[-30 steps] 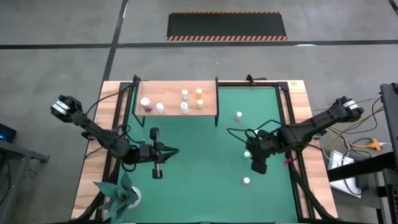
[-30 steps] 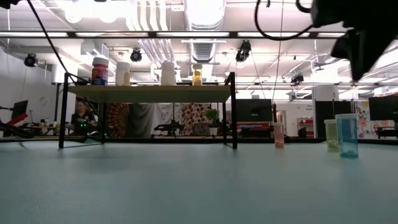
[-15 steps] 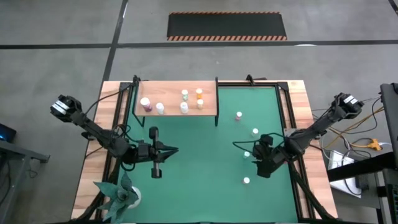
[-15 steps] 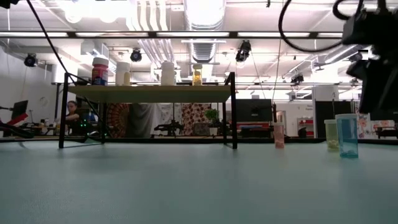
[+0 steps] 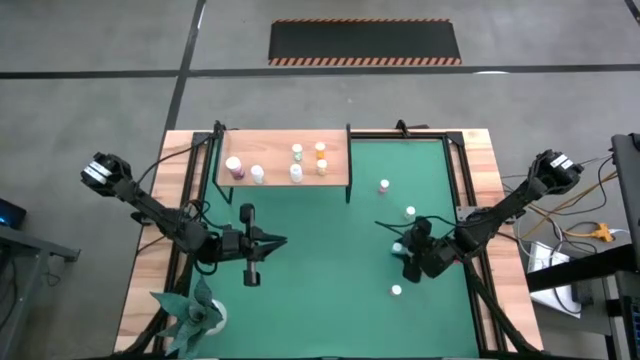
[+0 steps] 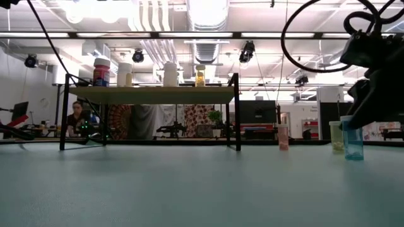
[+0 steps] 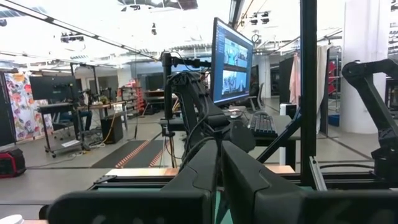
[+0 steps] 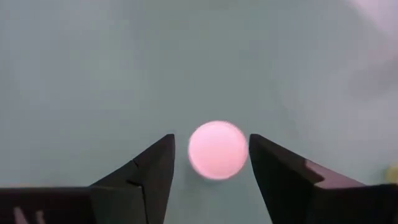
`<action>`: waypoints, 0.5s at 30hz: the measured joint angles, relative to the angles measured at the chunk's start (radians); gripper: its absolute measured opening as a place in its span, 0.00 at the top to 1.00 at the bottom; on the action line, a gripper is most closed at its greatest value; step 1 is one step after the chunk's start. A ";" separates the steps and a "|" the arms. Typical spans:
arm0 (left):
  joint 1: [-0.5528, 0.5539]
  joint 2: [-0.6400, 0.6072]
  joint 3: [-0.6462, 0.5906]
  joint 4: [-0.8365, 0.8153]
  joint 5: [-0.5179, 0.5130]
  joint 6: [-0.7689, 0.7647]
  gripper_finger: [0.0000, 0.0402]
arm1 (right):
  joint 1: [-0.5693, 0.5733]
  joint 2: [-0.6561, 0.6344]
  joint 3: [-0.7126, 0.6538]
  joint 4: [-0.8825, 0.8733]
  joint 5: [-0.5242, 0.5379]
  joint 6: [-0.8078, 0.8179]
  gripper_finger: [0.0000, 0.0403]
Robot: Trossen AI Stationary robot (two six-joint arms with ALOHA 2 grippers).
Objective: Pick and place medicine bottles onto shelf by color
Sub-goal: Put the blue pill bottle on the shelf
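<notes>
Since the earlier frame, your right gripper (image 8: 211, 155) has dropped over a bottle (image 8: 217, 150) at right of centre on the worktop (image 5: 330, 300), jaws apart, straddling its cap. Close off-centre and it could tip. Your left gripper (image 5: 280, 241) waits lower left, jaws together.

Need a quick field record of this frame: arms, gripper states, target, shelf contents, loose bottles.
right gripper: open, lowered over the mat, fingers on either side of a bottle cap, not closed on it
left gripper: shut, idle over the mat's left half
shelf: far left of the mat, six bottles standing on it
loose bottles: at least three more on the green mat, right side
grasp: not yet made
</notes>
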 joint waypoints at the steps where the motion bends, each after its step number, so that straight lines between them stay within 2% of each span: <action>1: 0.000 0.000 0.000 0.000 0.000 0.000 0.98 | 0.001 0.001 -0.001 0.000 0.009 0.000 0.54; 9: 0.000 0.000 0.000 0.001 0.000 0.000 0.98 | 0.002 0.008 -0.001 0.011 0.016 -0.005 0.75; 12: 0.000 0.000 0.000 0.001 0.000 0.000 0.98 | 0.002 0.008 0.010 0.036 0.014 -0.027 0.78; 15: 0.000 0.000 0.000 0.001 0.000 0.000 0.98 | -0.004 0.017 0.038 0.103 0.014 -0.065 0.76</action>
